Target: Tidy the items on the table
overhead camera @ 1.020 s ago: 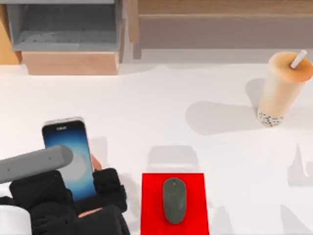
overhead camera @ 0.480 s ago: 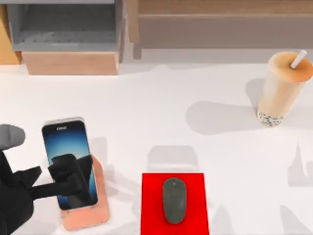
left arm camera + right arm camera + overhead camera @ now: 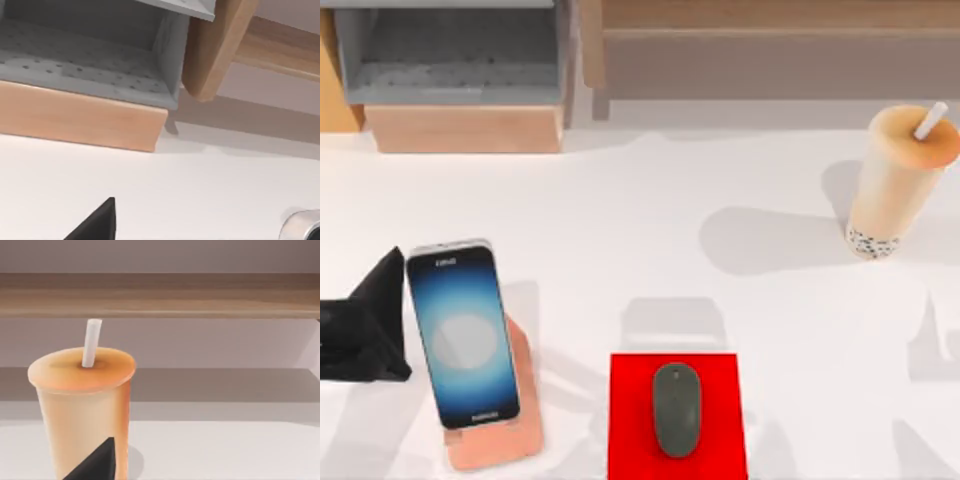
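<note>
Silver-edged smartphone with glowing blue-white screen (image 3: 463, 335) is seen propped on the pink-copper phone stand (image 3: 500, 440), no gripper touching it; that step is judged done. Dark grey oval mouse (image 3: 676, 408) lies centred on the red rectangular pad (image 3: 677, 380), to the right of the stand. Tan bubble-tea cup with white straw (image 3: 894, 182) stands upright on the plain white tabletop (image 3: 650, 220), well apart from the stand, far right & back.

Left gripper (image 3: 365, 330) is seen just left of the stand, holding nothing; finger spread cannot be told. Right gripper (image 3: 95, 462) is near the cup; opening cannot be told, no hold evident.

Next, probably: cup to be approached by right arm, gripped at mid-body, kept upright while moved.
</note>
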Robot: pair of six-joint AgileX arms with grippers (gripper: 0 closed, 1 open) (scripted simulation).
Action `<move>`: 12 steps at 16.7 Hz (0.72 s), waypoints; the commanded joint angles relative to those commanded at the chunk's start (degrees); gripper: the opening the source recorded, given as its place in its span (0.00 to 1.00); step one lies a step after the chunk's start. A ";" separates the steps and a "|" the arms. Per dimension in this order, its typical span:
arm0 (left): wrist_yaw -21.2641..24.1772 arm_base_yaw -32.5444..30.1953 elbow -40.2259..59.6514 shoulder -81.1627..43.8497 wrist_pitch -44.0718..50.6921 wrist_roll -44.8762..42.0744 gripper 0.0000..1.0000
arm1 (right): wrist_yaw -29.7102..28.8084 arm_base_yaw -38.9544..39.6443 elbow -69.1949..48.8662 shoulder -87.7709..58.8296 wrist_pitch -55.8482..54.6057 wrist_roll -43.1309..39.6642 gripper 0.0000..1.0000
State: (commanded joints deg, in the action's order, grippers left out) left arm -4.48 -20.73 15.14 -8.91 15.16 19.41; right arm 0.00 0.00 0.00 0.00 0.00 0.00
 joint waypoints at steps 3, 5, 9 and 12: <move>2.96 11.78 -7.68 5.24 -8.08 -11.06 1.00 | 0.00 0.00 0.00 0.00 0.00 0.00 1.00; 3.97 17.07 -12.04 7.48 -12.23 -16.00 1.00 | 0.00 0.00 0.00 0.00 0.00 0.00 1.00; 4.48 20.73 -15.14 8.91 -15.16 -19.41 1.00 | 0.00 0.00 0.00 0.00 0.00 0.00 1.00; 4.48 20.73 -15.14 8.91 -15.16 -19.41 1.00 | 0.00 0.00 0.00 0.00 0.00 0.00 1.00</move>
State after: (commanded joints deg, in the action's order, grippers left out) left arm 0.00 0.00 0.00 0.00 0.00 0.00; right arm 0.00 0.00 0.00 0.00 0.00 0.00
